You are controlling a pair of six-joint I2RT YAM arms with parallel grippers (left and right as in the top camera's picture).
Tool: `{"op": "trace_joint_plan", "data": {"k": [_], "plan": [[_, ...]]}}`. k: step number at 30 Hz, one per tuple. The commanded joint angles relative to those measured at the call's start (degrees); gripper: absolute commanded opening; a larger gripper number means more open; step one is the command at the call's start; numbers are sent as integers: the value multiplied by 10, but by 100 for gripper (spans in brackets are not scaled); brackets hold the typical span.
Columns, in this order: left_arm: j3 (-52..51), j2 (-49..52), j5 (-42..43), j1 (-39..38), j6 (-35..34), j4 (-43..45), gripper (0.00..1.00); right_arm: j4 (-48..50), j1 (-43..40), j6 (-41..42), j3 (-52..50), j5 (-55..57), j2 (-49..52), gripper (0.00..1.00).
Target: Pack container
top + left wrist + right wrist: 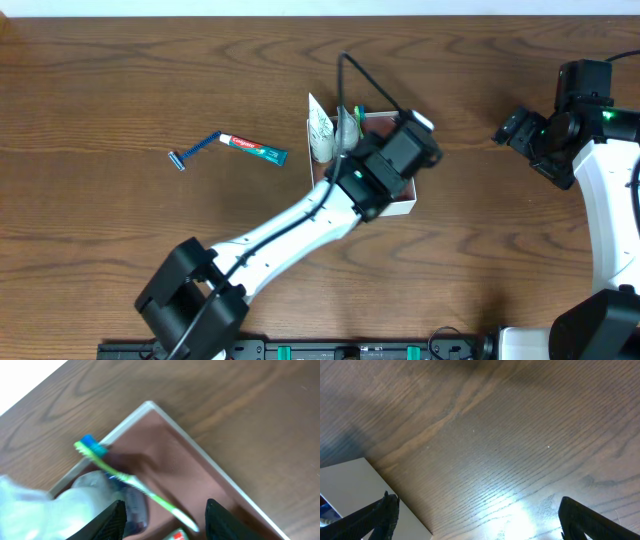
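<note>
Green toothbrush [135,481] across container [195,467], left hand [165,510] above, fingers [114,520] apart

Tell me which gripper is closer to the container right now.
Left. The left gripper hangs open directly over the container, above the toothbrush lying inside. The right gripper sits off to its right over the table, well apart from it.
</note>
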Motion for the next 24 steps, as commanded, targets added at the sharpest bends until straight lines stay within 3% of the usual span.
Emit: {"op": "trace_joint_plan", "data": {"k": [1,15,24], "plan": [[6,18,-5,-10,54,5,52,-1,-5,-8,2,1,2,99],[6,123,-5,-4,189,9,66,-1,-5,-8,2,0,2,99],[6,128,-5,0,187,16,66,-1,-5,-8,2,1,2,99]]}}
